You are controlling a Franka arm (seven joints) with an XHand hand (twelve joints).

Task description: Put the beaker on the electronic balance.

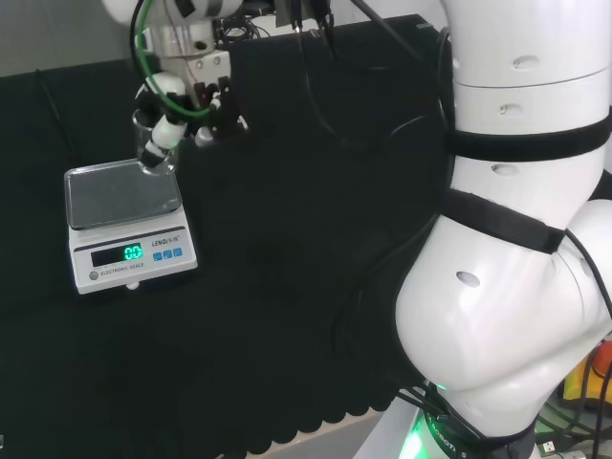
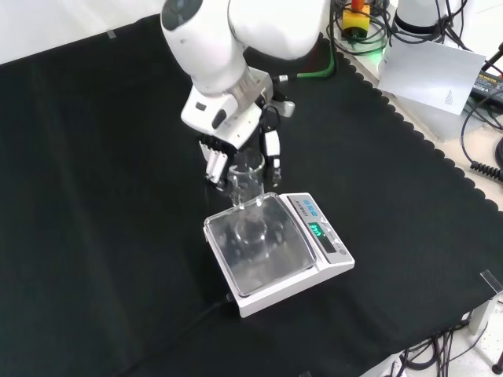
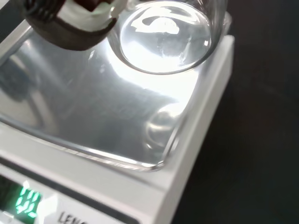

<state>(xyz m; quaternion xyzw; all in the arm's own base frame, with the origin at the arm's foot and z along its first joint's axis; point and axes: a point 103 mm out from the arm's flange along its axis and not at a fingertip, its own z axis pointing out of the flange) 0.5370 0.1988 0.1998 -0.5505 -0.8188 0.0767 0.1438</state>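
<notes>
The hand is closed around a clear glass beaker; its fingers curl on one side of the glass and the thumb presses on the other side. In the front view the beaker is held upright at the far edge of the balance, over the corner of the shiny metal pan. The bottom of the glass does not touch the pan but is above it.

In the head view the hand comes down at the far right corner of the balance, and the beaker is seen there as a faint clear shape between the fingers. The green display on the front of the balance is lit.

In the wrist view the round bottom of the beaker is close over the pan, near its corner, and a finger of the hand lies against the glass. The pan reflects light and a soft round reflection shows near its edge. The display glows green.

The balance rests on the black cloth which covers the bench.
</notes>
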